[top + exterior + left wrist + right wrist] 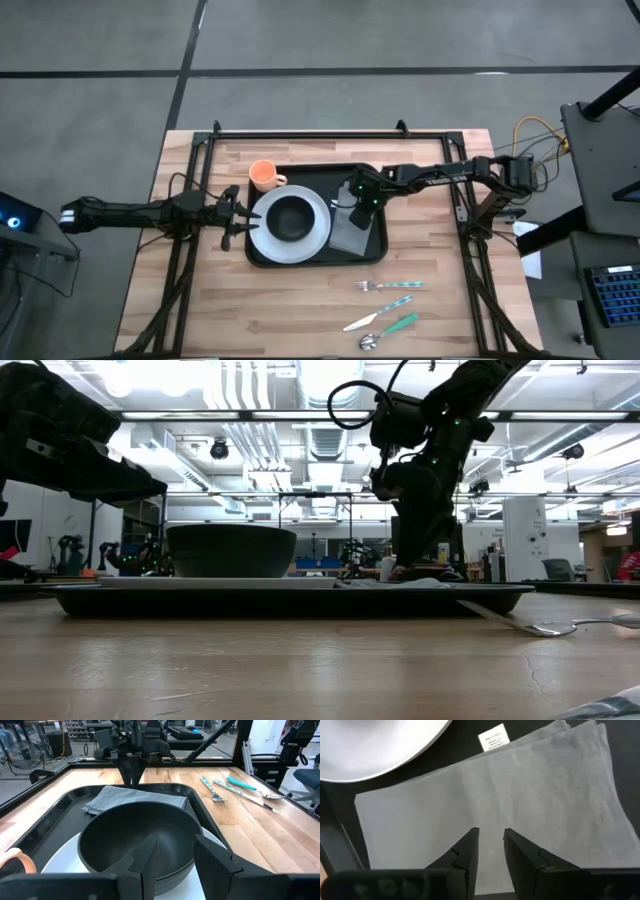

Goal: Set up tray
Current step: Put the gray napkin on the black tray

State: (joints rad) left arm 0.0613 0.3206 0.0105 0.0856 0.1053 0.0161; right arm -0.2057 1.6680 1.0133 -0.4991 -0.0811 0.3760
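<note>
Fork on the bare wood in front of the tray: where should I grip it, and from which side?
Probably straight down from above, mid-handle. The fork lies flat on the table, lengthwise left to right, with its tines to the left. Set the fingers across the slim handle. The right gripper is nearer, now over the napkin. Keep off the knife alongside.

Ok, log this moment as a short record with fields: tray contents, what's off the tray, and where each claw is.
tray: black, on the wooden table
on tray: white plate carrying a black bowl; grey napkin beside the plate; orange cup in the tray's far left corner
off tray: fork, knife and spoon on the table
left claw: at the plate's left edge, open
right claw: just above the napkin, fingers slightly apart
</note>
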